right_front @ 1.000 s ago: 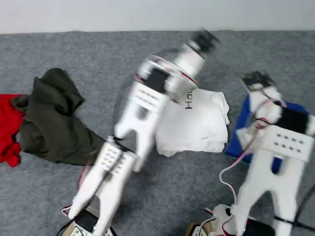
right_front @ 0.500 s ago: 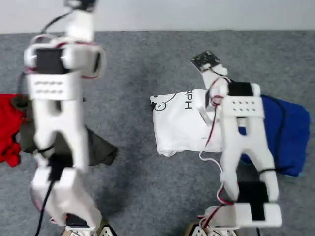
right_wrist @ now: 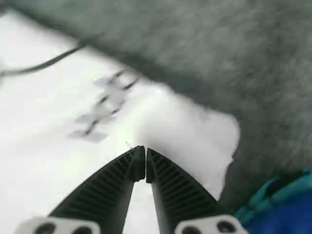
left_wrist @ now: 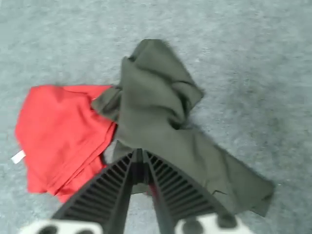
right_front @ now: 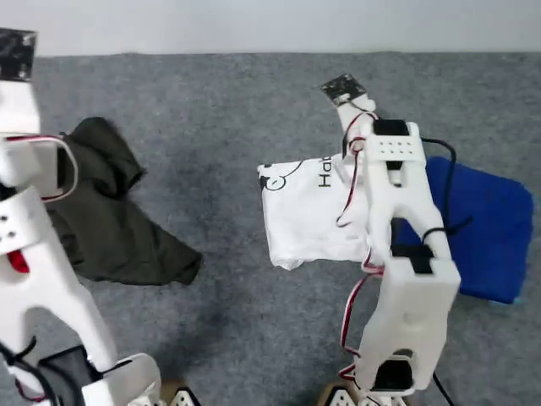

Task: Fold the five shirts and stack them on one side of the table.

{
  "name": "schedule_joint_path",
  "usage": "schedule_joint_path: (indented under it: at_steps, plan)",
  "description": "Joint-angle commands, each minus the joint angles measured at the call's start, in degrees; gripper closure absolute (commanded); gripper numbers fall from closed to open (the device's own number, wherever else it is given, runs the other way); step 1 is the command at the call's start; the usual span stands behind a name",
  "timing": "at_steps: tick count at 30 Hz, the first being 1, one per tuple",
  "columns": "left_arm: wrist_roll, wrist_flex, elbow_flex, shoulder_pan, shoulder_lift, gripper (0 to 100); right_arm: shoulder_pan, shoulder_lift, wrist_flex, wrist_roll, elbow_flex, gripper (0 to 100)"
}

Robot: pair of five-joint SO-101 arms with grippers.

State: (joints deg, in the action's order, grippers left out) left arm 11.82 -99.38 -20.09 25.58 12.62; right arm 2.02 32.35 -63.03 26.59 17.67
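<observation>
1. Left pincer [left_wrist: 140, 156]: fingers pressed together, holding nothing. It hangs above the near edge of the olive shirt [left_wrist: 161, 112], at the seam where this shirt overlaps the red shirt [left_wrist: 58, 126].

2. Right pincer [right_wrist: 141, 151]: fingers pressed together, holding nothing. It is positioned just over the white shirt [right_wrist: 58, 146], near the corner that faces the blue shirt [right_wrist: 278, 214].

3. Olive shirt: crumpled and unfolded on the grey counter [right_front: 228, 110]. In the high view its long axis runs diagonally, from a bunched end at the far left to a flat tail pointing toward the counter's centre. The left arm is nearer; the right arm is well apart from it.

4. White shirt [right_front: 308, 211]: lies flat in a compact rectangle and appears already folded. The blue shirt [right_front: 482, 228] lies just beside it; the right arm hides their shared edge.

5. Assessment: the white shirt is the probable next item. The right pincer must spread before gripping it.
</observation>
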Motion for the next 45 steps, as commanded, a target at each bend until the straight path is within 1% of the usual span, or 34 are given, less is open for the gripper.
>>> schedule_joint_path:
  at_steps: [1, 3, 5, 11, 15, 16, 19, 22, 26, 30, 32, 34, 39, 43, 45]
  plan:
    - [0.9, -1.1, 0.0, 1.7, 2.5, 100, -2.0, 6.9, 2.1, -0.1, 12.0, 99.0]
    - [0.9, -1.1, 0.2, 2.0, 2.5, 100, -1.8, 10.5, -0.1, -0.3, 18.3, 99.0]
    - [0.9, -1.1, 0.2, 2.0, 2.5, 100, -1.1, 12.3, -4.4, -0.5, 23.8, 99.0]
    - [0.9, -1.1, 0.2, 2.0, 2.5, 100, 2.9, 12.5, -26.7, -1.1, 36.6, 99.0]
    - [0.8, -1.1, 0.2, 2.0, 2.3, 100, 4.2, 12.5, -39.4, -5.4, 42.7, 99.0]
    - [0.8, -1.1, 0.2, 2.0, 2.2, 100, 4.3, 12.5, -40.2, -6.1, 43.2, 99.0]
    - [0.8, -1.1, 0.2, 2.0, 2.1, 100, 3.9, 9.7, -40.1, -9.3, 39.1, 99.0]
    - [0.8, -1.1, 0.2, 2.0, 2.3, 100, 5.1, 3.9, -40.0, -9.6, 29.7, 99.0]
    - [0.8, -1.1, 0.2, 2.0, 2.5, 100, 9.8, -6.5, -40.0, -9.6, 13.8, 99.0]
    - [0.6, -1.1, 0.3, 2.0, 2.5, 100, 16.4, -13.8, -39.6, -9.8, 4.0, 99.0]
    - [0.5, -1.1, 0.3, 2.0, 2.5, 100, 19.2, -14.0, -38.2, -10.1, 1.8, 99.0]
    - [0.5, -1.1, 0.3, 2.0, 2.5, 100, 21.0, -12.8, -35.1, -12.3, -0.4, 99.0]
    - [0.5, -1.1, 0.3, 2.1, 2.5, 100, 22.5, -5.4, -27.2, -13.7, -6.1, 99.0]
    - [0.5, -1.1, 0.3, 2.1, 2.5, 100, 24.1, 1.5, -26.5, -13.8, -6.5, 99.0]
    - [0.5, -1.1, 1.1, 2.1, 2.5, 100, 24.7, 2.0, -27.1, -13.8, -5.7, 99.0]
